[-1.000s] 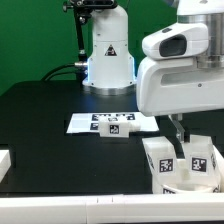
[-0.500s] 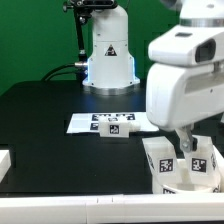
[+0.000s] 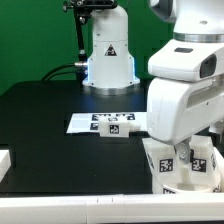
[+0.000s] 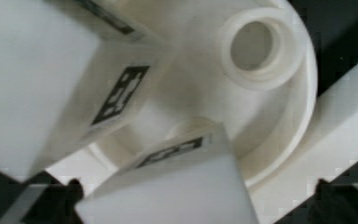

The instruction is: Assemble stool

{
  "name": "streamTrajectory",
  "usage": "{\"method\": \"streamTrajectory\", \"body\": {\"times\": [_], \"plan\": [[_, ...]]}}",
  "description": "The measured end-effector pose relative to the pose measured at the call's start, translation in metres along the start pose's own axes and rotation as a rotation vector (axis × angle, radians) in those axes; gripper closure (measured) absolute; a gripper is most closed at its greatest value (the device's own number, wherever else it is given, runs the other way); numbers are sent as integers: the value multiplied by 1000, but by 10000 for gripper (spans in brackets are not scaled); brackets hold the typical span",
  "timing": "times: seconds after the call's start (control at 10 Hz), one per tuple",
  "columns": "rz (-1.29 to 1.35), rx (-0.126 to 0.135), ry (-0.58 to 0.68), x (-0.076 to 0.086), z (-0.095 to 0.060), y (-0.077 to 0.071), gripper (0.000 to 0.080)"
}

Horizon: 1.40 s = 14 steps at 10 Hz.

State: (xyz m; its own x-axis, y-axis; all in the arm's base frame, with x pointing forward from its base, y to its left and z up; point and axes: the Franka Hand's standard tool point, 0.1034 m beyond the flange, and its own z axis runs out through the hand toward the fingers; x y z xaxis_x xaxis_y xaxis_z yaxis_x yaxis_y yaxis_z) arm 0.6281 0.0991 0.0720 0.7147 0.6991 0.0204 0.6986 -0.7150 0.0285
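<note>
White seat disc (image 4: 229,100) and leg (image 4: 149,185) lie below the gripper (image 4: 185,197), jaws spread wide

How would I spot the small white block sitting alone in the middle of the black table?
Find the robot's white base at the back of the black table; in front of it lies the flat marker board. The small white block rests at that board's near edge, thicker than the sheet and alone, unlike the stool parts clustered at the exterior view's right.
</note>
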Motion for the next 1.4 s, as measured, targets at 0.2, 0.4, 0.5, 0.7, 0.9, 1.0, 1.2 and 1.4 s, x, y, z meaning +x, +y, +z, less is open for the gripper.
{"method": "streamTrajectory", "body": {"times": [0.2, 0.4, 0.5, 0.7, 0.9, 1.0, 1.2, 1.4], "plan": [[149, 1, 1, 0, 0, 0, 428], [426, 0, 5, 5, -1, -3, 466], [609, 1, 5, 8, -1, -8, 466], [950, 38, 22, 7, 0, -6, 466], [1085, 45, 22, 8, 0, -6, 466], [1160, 48, 20, 8, 0, -6, 466], [1476, 69, 27, 13, -5, -7, 466], [1887, 111, 15, 16, -5, -9, 466]]}}
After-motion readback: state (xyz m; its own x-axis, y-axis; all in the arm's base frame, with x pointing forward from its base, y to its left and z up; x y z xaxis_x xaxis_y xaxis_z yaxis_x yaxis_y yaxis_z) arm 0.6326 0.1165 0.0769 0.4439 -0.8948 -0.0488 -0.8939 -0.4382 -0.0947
